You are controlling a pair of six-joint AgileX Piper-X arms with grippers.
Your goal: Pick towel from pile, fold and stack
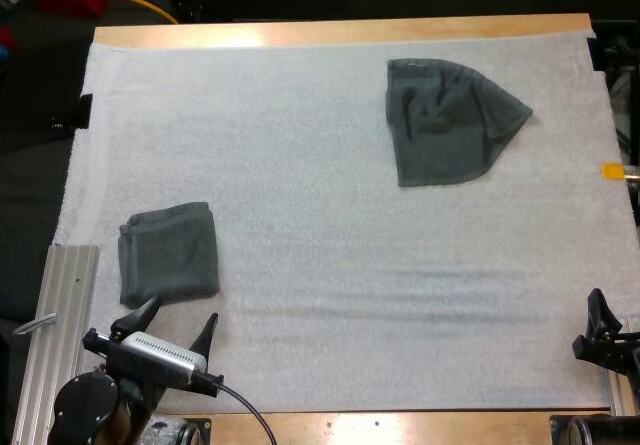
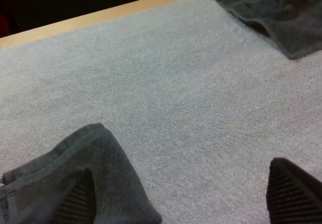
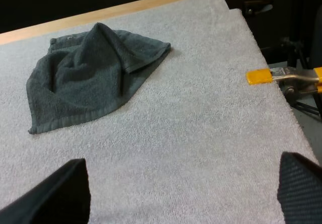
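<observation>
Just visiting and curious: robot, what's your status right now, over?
Left pincer open at folded towel's near edge. Right pincer open, empty. Crumpled towel far right, untouched. Nothing blocks it.

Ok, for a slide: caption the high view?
Left gripper, right gripper open; folded towel near left, crumpled towel far right.

**Even light from above, little shadow**

The white mat (image 1: 330,265) is lit brightly and evenly from overhead, with faint grey bands across its near part in the high view. A pale patch of glare sits on the worktop (image 1: 250,34) along its far wooden edge. The crumpled towel (image 1: 450,125) and the folded towel (image 1: 170,255) cast only thin, soft shadows (their creases are the darkest spots on the mat). Beyond the far edge everything drops to near black.
</observation>
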